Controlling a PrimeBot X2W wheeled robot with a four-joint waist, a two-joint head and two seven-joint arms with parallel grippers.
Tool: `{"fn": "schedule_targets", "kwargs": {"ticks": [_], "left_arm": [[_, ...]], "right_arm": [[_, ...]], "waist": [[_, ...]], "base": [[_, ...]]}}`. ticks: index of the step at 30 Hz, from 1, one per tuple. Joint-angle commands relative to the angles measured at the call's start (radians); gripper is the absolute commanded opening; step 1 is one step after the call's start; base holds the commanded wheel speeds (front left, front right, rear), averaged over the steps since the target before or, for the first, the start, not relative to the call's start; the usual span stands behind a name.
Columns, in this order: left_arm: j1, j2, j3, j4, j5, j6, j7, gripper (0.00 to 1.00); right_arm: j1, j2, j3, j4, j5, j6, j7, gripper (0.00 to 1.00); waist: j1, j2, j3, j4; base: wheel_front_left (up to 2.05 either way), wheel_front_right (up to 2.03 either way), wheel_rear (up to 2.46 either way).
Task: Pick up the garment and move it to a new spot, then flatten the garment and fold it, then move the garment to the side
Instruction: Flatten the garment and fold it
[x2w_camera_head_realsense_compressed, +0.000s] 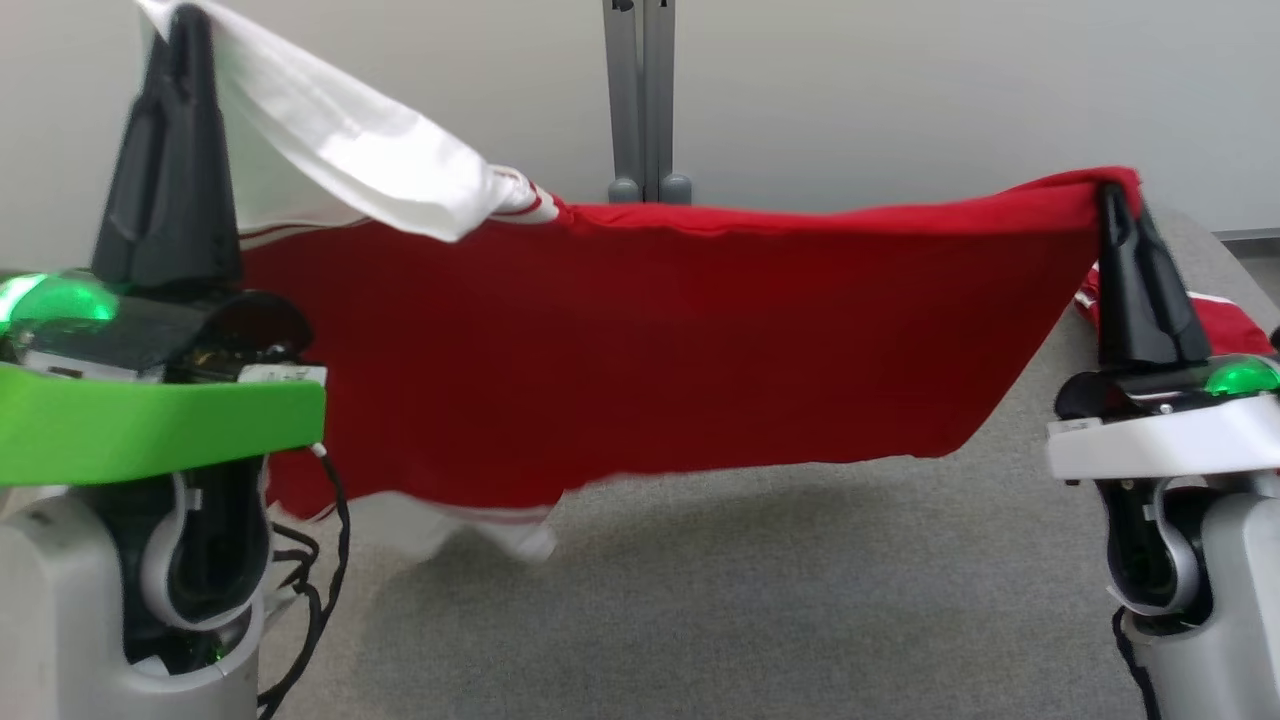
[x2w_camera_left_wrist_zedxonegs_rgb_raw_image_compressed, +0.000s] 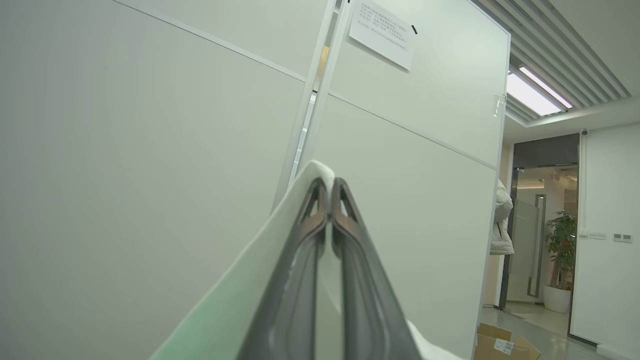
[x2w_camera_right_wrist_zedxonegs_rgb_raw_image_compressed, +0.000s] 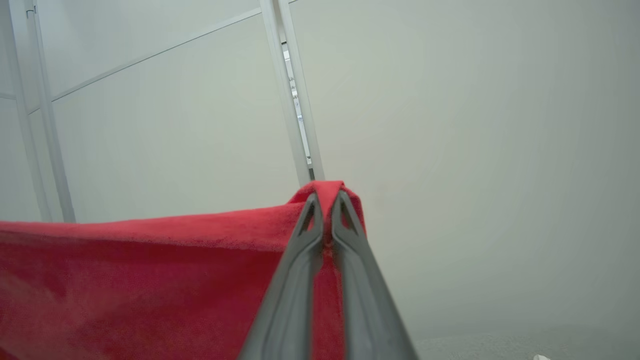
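One garment (x2w_camera_head_realsense_compressed: 650, 350), red with white sleeves, hangs in air over table (x2w_camera_head_realsense_compressed: 750, 600), pulled wide between two arms. Left fingers (x2w_camera_head_realsense_compressed: 186, 90) pinched tight on white sleeve end, up high. Right fingers (x2w_camera_head_realsense_compressed: 1125, 260) pinched tight on red corner, near table's right edge. Step, likely: moving garment to new spot. Next: lower both arms together, keep cloth pulled wide, lay it flat mid-table. One table.
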Motion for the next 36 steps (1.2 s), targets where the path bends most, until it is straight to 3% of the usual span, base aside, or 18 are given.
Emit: {"fn": "schedule_targets", "kwargs": {"ticks": [1, 9, 12, 16, 20, 25, 30, 36], "left_arm": [[-0.032, 0.007, 0.007, -0.043, -0.01, 0.01, 0.015, 0.0], [-0.131, 0.058, 0.016, -0.232, 0.007, 0.042, 0.123, 0.0], [-0.142, 0.063, 0.017, -0.234, 0.001, 0.057, 0.154, 0.0], [-0.17, 0.061, 0.008, -0.175, -0.007, 0.06, 0.171, 0.0], [-0.269, 0.053, -0.006, -0.031, -0.017, 0.048, 0.186, 0.0], [-0.566, 0.063, -0.022, 0.264, 0.041, 0.011, 0.16, 0.0], [-0.925, 0.04, -0.03, 0.601, 0.139, -0.011, 0.009, 0.0], [-1.132, -0.028, -0.05, 0.886, 0.162, -0.059, -0.189, 0.0]], "right_arm": [[0.027, 0.003, -0.022, -0.082, -0.019, 0.0, 0.028, 0.0], [0.097, 0.023, -0.104, -0.475, -0.057, 0.0, 0.184, 0.0], [0.11, 0.035, -0.122, -0.53, -0.029, 0.0, 0.231, 0.0], [0.083, 0.041, -0.127, -0.517, -0.02, 0.0, 0.268, 0.0], [-0.041, 0.016, -0.091, -0.394, -0.011, 0.0, 0.27, 0.0], [-0.386, -0.035, -0.032, -0.1, -0.043, 0.0, 0.214, 0.0], [-0.785, -0.042, -0.006, 0.24, -0.12, 0.0, 0.083, 0.0], [-1.051, -0.025, -0.013, 0.612, -0.219, 0.0, -0.052, 0.0]], "waist": [[0.0, 0.0, -0.017, -0.027], [0.0, 0.0, 0.007, -0.079], [0.0, 0.0, 0.035, -0.091], [0.0, 0.0, 0.119, -0.097], [0.0, 0.0, 0.243, -0.103], [0.0, 0.0, 0.404, -0.108], [0.0, 0.0, 0.531, -0.096], [0.0, 0.0, 0.615, -0.042]], "base": [[0.0, 0.0, 0.0], [0.0, 0.0, 0.0], [0.0, 0.0, 0.0], [0.0, 0.0, 0.0], [0.0, 0.0, 0.0], [0.0, 0.0, 0.0], [0.0, 0.0, 0.0], [0.0, 0.0, 0.0]]}}
